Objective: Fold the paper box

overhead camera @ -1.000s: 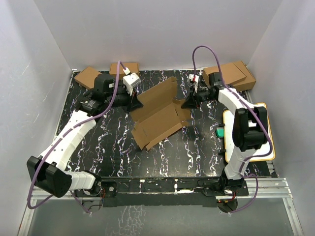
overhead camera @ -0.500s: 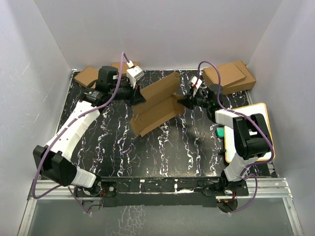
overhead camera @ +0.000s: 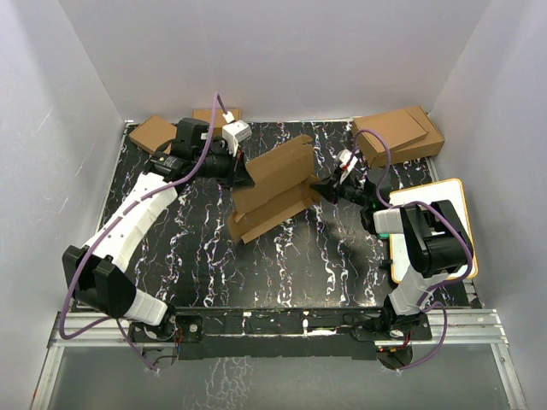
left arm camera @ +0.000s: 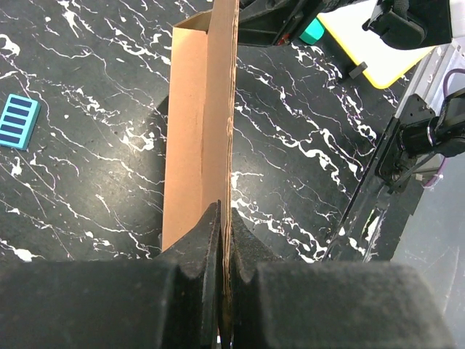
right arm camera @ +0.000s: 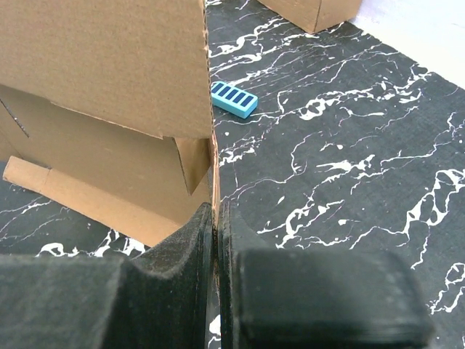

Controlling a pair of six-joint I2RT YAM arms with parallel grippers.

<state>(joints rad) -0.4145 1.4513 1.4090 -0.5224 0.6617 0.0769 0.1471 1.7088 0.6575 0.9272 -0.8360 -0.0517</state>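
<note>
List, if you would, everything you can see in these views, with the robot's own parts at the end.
paper box: one, brown, mid-table, raised on edge between the two grippers
small boxes: two, brown, back left corner
stacked boxes: one stack, brown, back right corner
striped block: one, light blue, on the table near the paper box
board: one, white with a yellow rim, right side of the table
green object: one, green, at the board's left edge
table: one, black with white veins
left gripper: one, black, shut on the paper box's edge
right gripper: one, black, shut on its opposite edge
</note>
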